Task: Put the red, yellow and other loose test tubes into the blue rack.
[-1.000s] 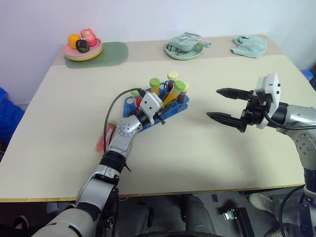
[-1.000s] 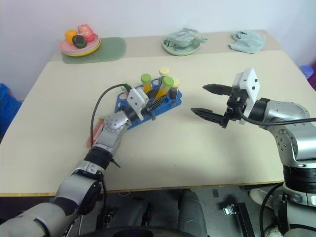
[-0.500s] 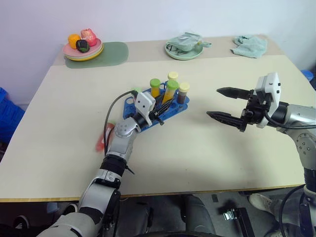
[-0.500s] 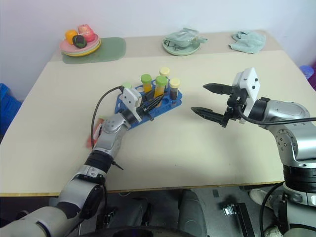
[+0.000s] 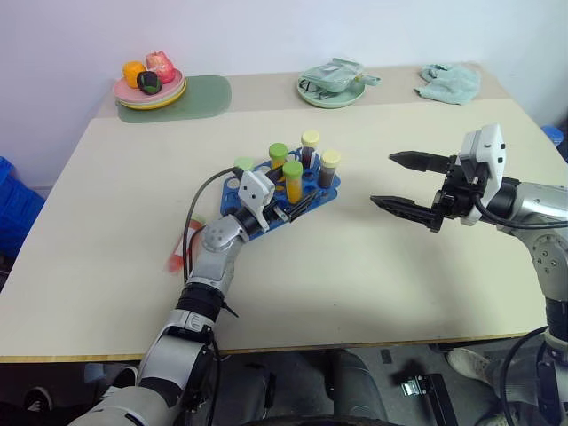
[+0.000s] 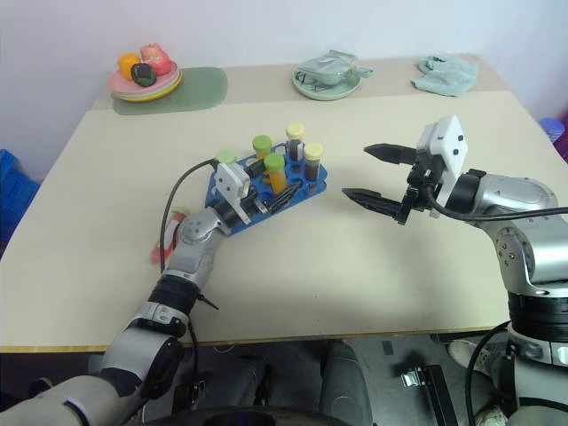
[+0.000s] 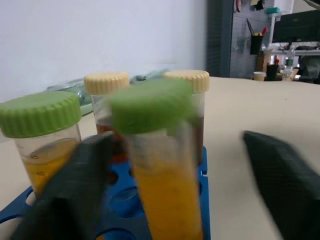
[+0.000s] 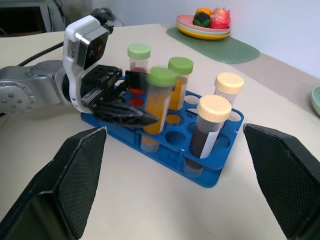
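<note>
The left end effector (image 5: pixel 297 202) sits at the blue rack (image 5: pixel 326 192), its fingers spread apart on either side of a yellow-orange tube (image 5: pixel 292 181) with a green cap, which stands in a rack hole. Four more capped tubes stand upright in the rack: a red one (image 8: pixel 138 59), a second yellow one (image 8: pixel 179 77) and two dark ones with tan caps (image 8: pixel 208 125). The right end effector (image 5: pixel 410 184) hangs released above the beige surface (image 5: pixel 373 266), well apart from the rack.
</note>
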`<state>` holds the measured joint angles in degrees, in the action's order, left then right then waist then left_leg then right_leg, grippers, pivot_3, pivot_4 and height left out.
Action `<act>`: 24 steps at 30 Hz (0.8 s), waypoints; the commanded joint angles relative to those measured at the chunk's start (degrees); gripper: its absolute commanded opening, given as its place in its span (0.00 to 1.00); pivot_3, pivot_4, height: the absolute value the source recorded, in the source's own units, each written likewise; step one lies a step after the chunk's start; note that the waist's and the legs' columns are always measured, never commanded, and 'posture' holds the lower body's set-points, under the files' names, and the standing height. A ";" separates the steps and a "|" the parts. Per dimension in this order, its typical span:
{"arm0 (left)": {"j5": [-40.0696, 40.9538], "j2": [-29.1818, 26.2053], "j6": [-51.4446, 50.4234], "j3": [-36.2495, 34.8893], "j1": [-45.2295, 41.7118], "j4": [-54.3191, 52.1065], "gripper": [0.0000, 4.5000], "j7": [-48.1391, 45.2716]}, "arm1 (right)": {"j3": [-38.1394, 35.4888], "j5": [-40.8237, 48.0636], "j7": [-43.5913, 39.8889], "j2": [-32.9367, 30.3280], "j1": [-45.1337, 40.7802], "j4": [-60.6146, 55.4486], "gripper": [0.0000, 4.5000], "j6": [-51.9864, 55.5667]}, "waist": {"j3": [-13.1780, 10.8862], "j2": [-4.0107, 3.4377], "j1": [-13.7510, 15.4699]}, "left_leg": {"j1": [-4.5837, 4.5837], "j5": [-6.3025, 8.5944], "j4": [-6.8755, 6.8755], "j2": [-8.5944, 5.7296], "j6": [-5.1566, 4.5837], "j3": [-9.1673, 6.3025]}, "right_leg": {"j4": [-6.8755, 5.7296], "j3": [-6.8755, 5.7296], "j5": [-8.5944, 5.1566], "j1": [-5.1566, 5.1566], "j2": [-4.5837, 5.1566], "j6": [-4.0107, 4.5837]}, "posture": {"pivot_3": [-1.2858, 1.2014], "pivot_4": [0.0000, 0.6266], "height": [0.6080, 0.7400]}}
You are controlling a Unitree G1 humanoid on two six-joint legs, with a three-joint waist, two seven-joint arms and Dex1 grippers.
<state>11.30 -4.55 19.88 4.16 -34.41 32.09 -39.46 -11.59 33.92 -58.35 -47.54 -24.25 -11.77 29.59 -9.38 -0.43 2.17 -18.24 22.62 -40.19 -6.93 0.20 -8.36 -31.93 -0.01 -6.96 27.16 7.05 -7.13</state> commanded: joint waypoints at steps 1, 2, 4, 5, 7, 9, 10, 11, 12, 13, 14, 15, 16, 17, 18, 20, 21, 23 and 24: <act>0.43 -0.39 1.22 -0.88 0.02 -2.51 0.99 -0.10 | -0.29 -0.11 -0.29 -0.23 -1.65 0.00 1.00 -1.19 | 0.00 0.00 0.00 | 0.00 0.00 0.00 0.00 0.00 0.00 | 0.00 0.00 0.00 0.00 0.00 0.00 | 0.52 0.24 1.00; 0.77 -0.43 0.06 -0.84 0.46 -4.02 0.99 -0.19 | -0.22 -0.11 -0.32 -0.15 -1.80 0.23 1.00 -1.22 | 0.00 0.00 0.00 | 0.00 0.00 0.00 0.00 0.00 0.00 | 0.00 0.00 0.00 0.00 0.00 0.00 | 0.52 0.24 1.00; 1.35 -0.49 -1.96 -0.71 1.27 -6.61 0.99 -0.31 | -0.07 -0.24 -0.44 -0.09 -1.93 0.59 1.00 -1.41 | 0.00 0.00 0.00 | 0.00 0.00 0.00 0.00 0.00 0.00 | -0.01 0.00 0.00 0.00 0.00 0.00 | 0.52 0.24 1.00; 1.17 -0.84 -3.95 -0.24 2.02 -8.86 0.99 -0.10 | -0.01 -0.18 -0.48 0.03 -2.00 0.75 1.00 -1.41 | 0.00 0.00 0.00 | -0.01 0.00 0.00 0.00 0.00 0.00 | -0.01 0.00 0.00 0.00 0.00 0.00 | 0.52 0.24 1.00; 0.82 -1.38 -7.94 0.62 3.86 -13.95 0.99 0.67 | 0.16 -0.26 -0.61 0.19 -2.09 1.02 1.00 -1.69 | 0.00 0.00 -0.03 | -0.01 0.00 0.00 0.01 0.00 0.00 | -0.01 0.00 0.00 0.00 0.00 0.00 | 0.52 0.24 1.00; 1.12 -1.85 -12.06 1.00 5.86 -19.53 0.99 1.51 | 0.41 -0.42 -0.64 0.41 -2.31 1.28 1.00 -1.96 | 0.00 0.00 -0.05 | 0.00 0.00 0.00 0.02 0.00 0.00 | -0.05 0.00 0.00 0.01 -0.01 0.00 | 0.52 0.24 1.00; 0.56 -2.58 -13.03 0.99 6.66 -21.80 0.99 2.07 | 0.54 -0.51 -0.66 0.48 -2.42 1.44 1.00 -2.13 | 0.00 0.00 -0.03 | 0.00 0.00 0.00 0.02 0.00 0.00 | -0.05 0.01 0.00 0.01 -0.01 0.00 | 0.52 0.24 1.00; 0.12 -3.22 -13.62 0.79 7.20 -23.34 0.99 2.63 | 0.60 -0.56 -0.71 0.55 -2.50 1.65 1.00 -2.28 | 0.00 0.00 -0.03 | -0.01 0.00 0.00 0.02 0.00 0.00 | -0.05 0.01 0.01 0.01 -0.01 0.01 | 0.52 0.24 1.00; -0.21 -3.69 -14.16 0.72 7.61 -24.48 0.99 3.10 | 0.63 -0.60 -0.76 0.58 -2.53 1.82 1.00 -2.42 | 0.00 0.00 0.00 | -0.01 0.00 0.00 0.02 0.00 0.00 | -0.05 0.01 0.01 0.01 -0.01 0.01 | 0.52 0.24 1.00; -0.10 -4.59 -14.97 0.40 8.10 -26.00 0.99 3.24 | 0.74 -0.72 -0.86 0.65 -2.61 2.15 1.00 -2.71 | 0.00 0.00 0.02 | -0.01 0.00 0.00 0.02 0.00 0.00 | -0.05 0.01 0.01 0.01 -0.01 0.01 | 0.52 0.24 1.00; -0.36 -5.63 -15.36 0.26 8.68 -27.49 0.99 3.38 | 0.90 -0.85 -0.94 0.74 -2.70 2.46 1.00 -3.02 | 0.00 0.00 0.01 | -0.01 0.00 0.00 0.02 0.00 0.00 | -0.04 0.01 0.01 0.01 -0.01 0.01 | 0.52 0.24 1.00; -0.46 -6.58 -15.68 0.21 9.26 -28.92 0.99 3.41 | 1.07 -0.98 -1.02 0.83 -2.82 2.74 1.00 -3.28 | 0.01 -0.01 0.00 | 0.00 0.00 0.00 0.02 0.00 0.00 | -0.04 0.01 0.01 0.01 -0.01 0.01 | 0.52 0.24 1.00; 0.12 -7.72 -16.73 0.23 10.15 -30.84 0.99 2.87 | 1.24 -1.06 -1.08 0.99 -3.08 3.01 1.00 -3.47 | 0.01 -0.01 -0.01 | 0.00 0.00 0.00 0.03 0.00 0.00 | -0.05 0.01 0.01 0.01 -0.02 0.02 | 0.52 0.24 1.00; -0.28 -8.72 -16.68 0.36 10.82 -32.13 0.99 2.86 | 1.39 -1.12 -1.13 1.17 -3.37 3.30 1.00 -3.63 | 0.01 -0.02 -0.02 | 0.00 0.00 0.00 0.03 0.00 0.00 | -0.05 0.01 0.01 0.01 -0.02 0.02 | 0.52 0.24 1.00; -0.55 -9.36 -16.38 0.22 11.37 -32.99 0.99 3.20 | 1.59 -1.25 -1.20 1.36 -3.68 3.63 1.00 -3.83 | 0.01 -0.01 -0.02 | 0.00 0.00 0.00 0.04 0.00 0.00 | -0.05 0.01 0.01 0.02 -0.03 0.02 | 0.52 0.24 1.00; -1.38 -9.95 -15.47 -0.27 11.77 -33.35 0.99 4.70 | 1.96 -1.57 -1.39 1.87 -4.17 4.23 1.00 -4.32 | 0.01 -0.02 0.01 | 0.00 0.00 0.00 0.04 0.00 0.00 | -0.05 0.01 0.01 0.02 -0.03 0.02 | 0.52 0.24 1.00; -1.64 -10.25 -15.30 -0.47 11.71 -33.21 0.99 5.15 | 2.12 -1.67 -1.39 2.19 -4.48 4.50 1.00 -4.43 | 0.01 -0.01 0.08 | 0.00 0.00 0.00 0.04 0.00 0.01 | -0.04 0.02 0.01 0.02 -0.03 0.02 | 0.52 0.24 1.00; -0.51 -10.45 -16.00 -1.48 11.39 -33.40 0.99 5.81 | 2.46 -1.85 -1.61 2.52 -4.92 4.82 1.00 -4.68 | 0.01 -0.01 0.07 | 0.00 0.00 0.00 0.04 0.00 0.00 | -0.02 0.02 0.01 0.01 -0.03 0.02 | 0.52 0.24 1.00; -0.38 -10.79 -16.32 -1.93 11.32 -33.67 0.99 6.17 | 2.54 -1.90 -1.67 2.58 -5.06 5.00 1.00 -4.80 | 0.01 -0.01 0.02 | 0.00 0.00 0.00 0.04 0.00 0.00 | -0.03 0.02 0.01 0.01 -0.03 0.02 | 0.52 0.24 1.00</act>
<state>10.44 -14.67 3.21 3.92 -22.47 0.95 -34.22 -8.36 32.07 -59.70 -45.13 -28.08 -6.34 25.84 -9.37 -0.44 2.19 -18.24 22.62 -40.18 -6.89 0.21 -8.35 -31.96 0.01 -6.95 27.18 7.02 -7.10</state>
